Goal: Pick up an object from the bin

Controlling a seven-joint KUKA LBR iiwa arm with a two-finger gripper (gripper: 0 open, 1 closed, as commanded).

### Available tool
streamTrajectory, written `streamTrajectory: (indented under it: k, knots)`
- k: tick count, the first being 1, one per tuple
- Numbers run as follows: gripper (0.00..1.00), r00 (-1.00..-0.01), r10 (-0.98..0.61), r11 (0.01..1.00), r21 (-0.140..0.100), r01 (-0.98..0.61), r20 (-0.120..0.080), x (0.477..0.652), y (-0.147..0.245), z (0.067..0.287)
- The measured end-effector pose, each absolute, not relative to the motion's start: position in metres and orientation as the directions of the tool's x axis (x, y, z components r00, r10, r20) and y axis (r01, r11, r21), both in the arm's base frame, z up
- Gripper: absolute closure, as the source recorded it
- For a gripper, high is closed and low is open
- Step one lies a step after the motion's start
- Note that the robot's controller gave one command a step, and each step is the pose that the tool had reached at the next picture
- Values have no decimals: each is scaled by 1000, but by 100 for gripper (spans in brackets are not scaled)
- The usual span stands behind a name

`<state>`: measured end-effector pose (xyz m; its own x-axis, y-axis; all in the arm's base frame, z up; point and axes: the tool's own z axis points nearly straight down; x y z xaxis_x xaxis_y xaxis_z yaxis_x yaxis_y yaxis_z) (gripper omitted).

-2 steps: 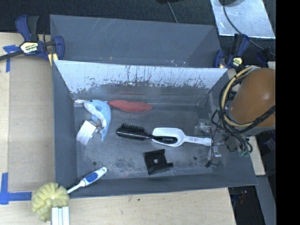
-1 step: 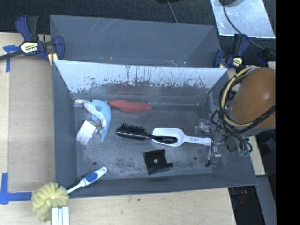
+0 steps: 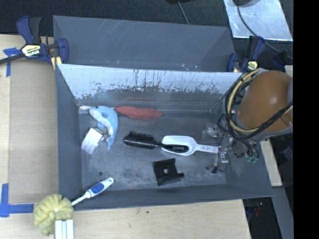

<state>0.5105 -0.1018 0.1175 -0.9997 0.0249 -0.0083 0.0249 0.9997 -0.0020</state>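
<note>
**Bin contents, camera view**

1. Bin (image 3: 149, 86): grey metal, sloped walls, its back wall scuffed along the upper centre of the frame.
2. Gripper (image 3: 220, 156): right of the frame, low over the floor by the right wall. It hangs under an orange cover (image 3: 264, 101) ringed with black and yellow cables (image 3: 233, 114). Jaw state: cannot tell, as the tip is lost among brackets and wires.
3. Hairbrush (image 3: 160, 143): centre of the floor, lying left to right. Black bristle head points left; the black handle points right, over a separate white scoop-like item. The white item's thin end reaches the gripper, but whether they touch cannot be made out. The white item is the one nearest the gripper.
4. Black block (image 3: 167, 171): lower centre, just below the hairbrush handle and apart from it.
5. Red piece (image 3: 139, 113): long, flat and tapered, upper centre at the foot of the back wall.
6. Dolphin (image 3: 105, 119): pale blue toy, centre left, just left of the red piece.
7. White roll (image 3: 91, 140): just below the dolphin, left of the hairbrush bristles.
8. Dish brush (image 3: 93, 189): blue-and-white handle on the lower left wall, with its yellow head outside the rim.
</note>
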Motion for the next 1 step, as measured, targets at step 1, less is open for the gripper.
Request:
streamTrajectory:
  k: [1]
  knots:
    - [0, -999, -45, 999, -2, -45, -6, 489, -95, 129]
